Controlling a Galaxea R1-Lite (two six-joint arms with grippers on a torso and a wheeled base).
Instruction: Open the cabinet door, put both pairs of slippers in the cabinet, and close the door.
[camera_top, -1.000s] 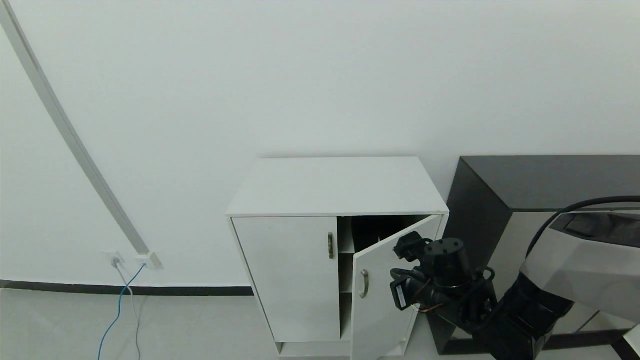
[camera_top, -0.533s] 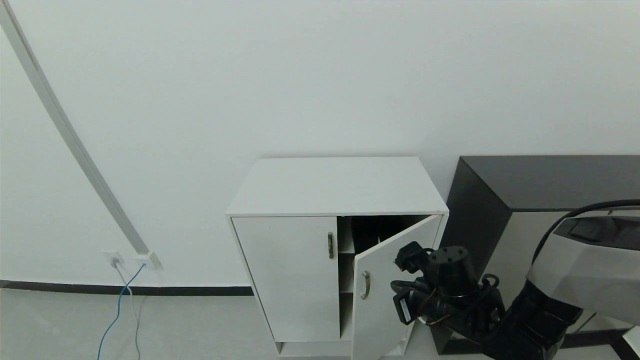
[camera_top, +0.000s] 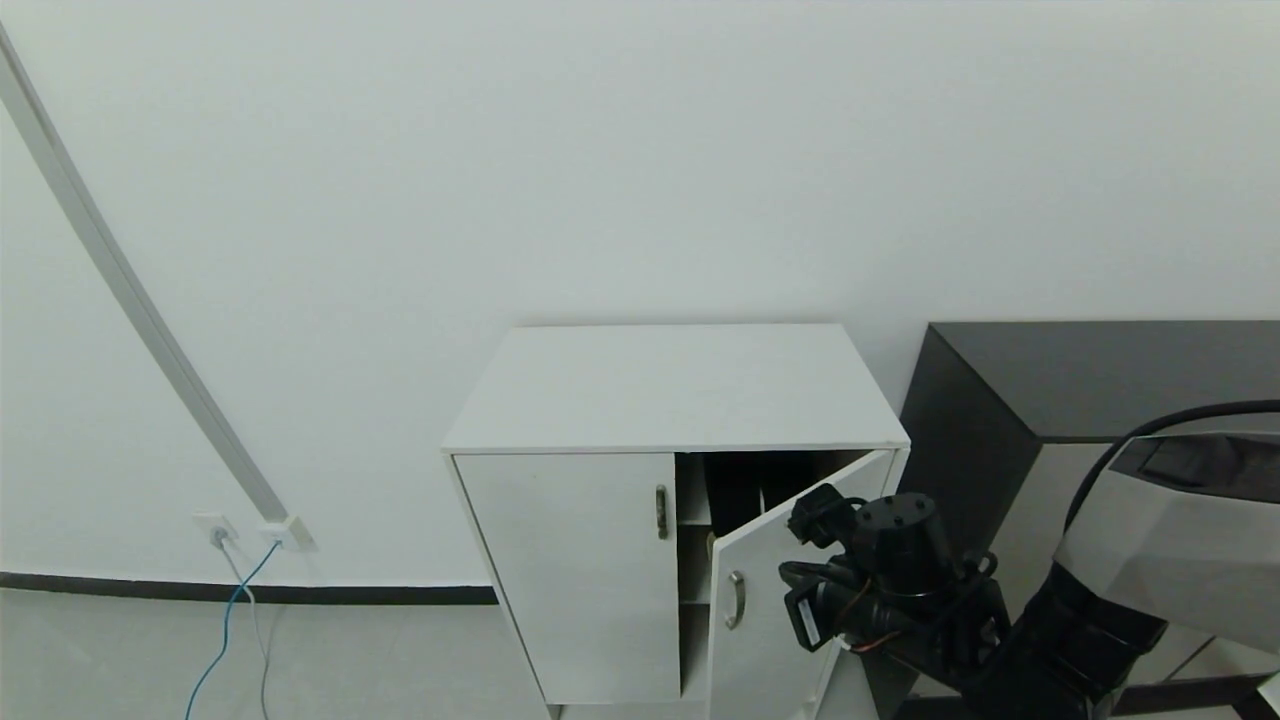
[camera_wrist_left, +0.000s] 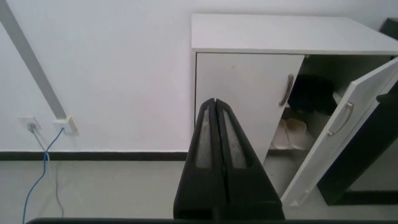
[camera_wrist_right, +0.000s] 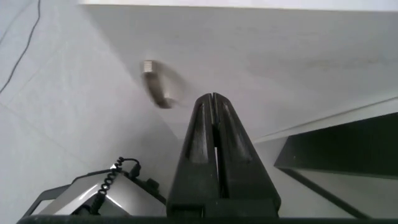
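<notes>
The white cabinet (camera_top: 675, 385) stands against the wall, its left door (camera_top: 570, 570) closed and its right door (camera_top: 770, 620) partly ajar. My right arm (camera_top: 900, 590) sits at the outer face of the right door. My right gripper (camera_wrist_right: 213, 96) is shut, its tip close to the door face beside the metal handle (camera_wrist_right: 158, 87). My left gripper (camera_wrist_left: 214, 102) is shut on nothing, back from the cabinet and facing its front. Through the gap, pale slippers (camera_wrist_left: 292, 132) lie on a lower shelf and a dark pair (camera_wrist_left: 311, 93) sits above.
A black cabinet (camera_top: 1100, 370) adjoins the white one on the right. Wall sockets (camera_top: 215, 528) with trailing cables (camera_top: 225, 640) and a slanted cable duct (camera_top: 130, 290) are at the left. Bare floor (camera_wrist_left: 112, 186) lies in front.
The head view has shifted slightly, so the cabinet sits lower in it. My right arm has dropped a little along the right door, which stays ajar.
</notes>
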